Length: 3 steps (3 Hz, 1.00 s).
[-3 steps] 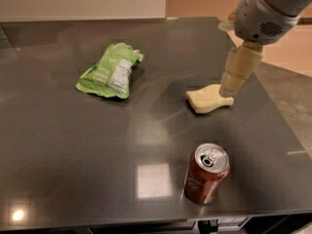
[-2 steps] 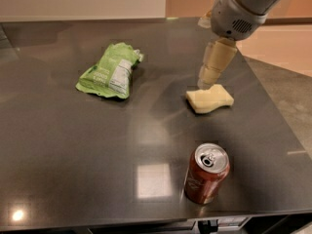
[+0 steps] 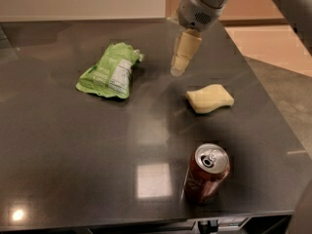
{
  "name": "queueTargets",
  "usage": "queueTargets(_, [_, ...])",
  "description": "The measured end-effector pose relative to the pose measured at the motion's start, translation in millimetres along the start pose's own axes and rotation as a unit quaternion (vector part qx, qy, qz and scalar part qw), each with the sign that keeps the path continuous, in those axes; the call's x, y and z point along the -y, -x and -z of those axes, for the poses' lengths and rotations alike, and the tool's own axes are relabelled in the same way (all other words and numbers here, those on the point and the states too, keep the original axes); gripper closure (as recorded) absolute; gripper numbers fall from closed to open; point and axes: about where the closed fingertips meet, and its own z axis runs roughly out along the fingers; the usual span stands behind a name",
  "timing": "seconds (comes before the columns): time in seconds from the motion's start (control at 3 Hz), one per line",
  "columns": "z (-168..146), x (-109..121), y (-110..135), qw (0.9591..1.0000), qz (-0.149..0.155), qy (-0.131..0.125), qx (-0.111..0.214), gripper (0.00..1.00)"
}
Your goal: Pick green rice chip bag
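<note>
- I have 1 arm in view, coming in from the top right of the picture, grey and rounded at the wrist.
- The end effector hangs from that wrist over the far middle of the dark, glossy surface. It is pale cream, tapers downward, and leans a little toward the left of the picture.
- I cannot tell how far open the end effector is from this angle. It has hold of nothing; all 3 objects lie apart from it.
- Its tip is well above the surface, not touching it.
- The green rice chip bag lies flat on the surface, left of the end effector in the picture and near it but not touching. The bag is crinkled, with its white label panel facing up and its long side running from near-left to far-right.
- A pale yellow sponge with wavy edges lies flat on the surface, nearer the camera than the end effector and to its right, clearly apart from the tip.
- A dark red soda can stands upright near the front edge, its silver top and pull tab showing, well apart from the bag.
- A bright square reflection sits on the surface just left of the can.
</note>
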Motion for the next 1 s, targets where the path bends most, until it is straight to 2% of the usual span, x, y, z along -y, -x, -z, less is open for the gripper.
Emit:
queueTargets(0.33, [-31, 24, 25, 0.9994, 0.015, 0.031, 0.008, 0.0])
queueTargets(0.67, [-53, 39, 49, 0.9982, 0.026, 0.05, 0.018, 0.0])
queueTargets(1.0, [-64, 45, 77, 0.9977, 0.021, 0.052, 0.038, 0.0])
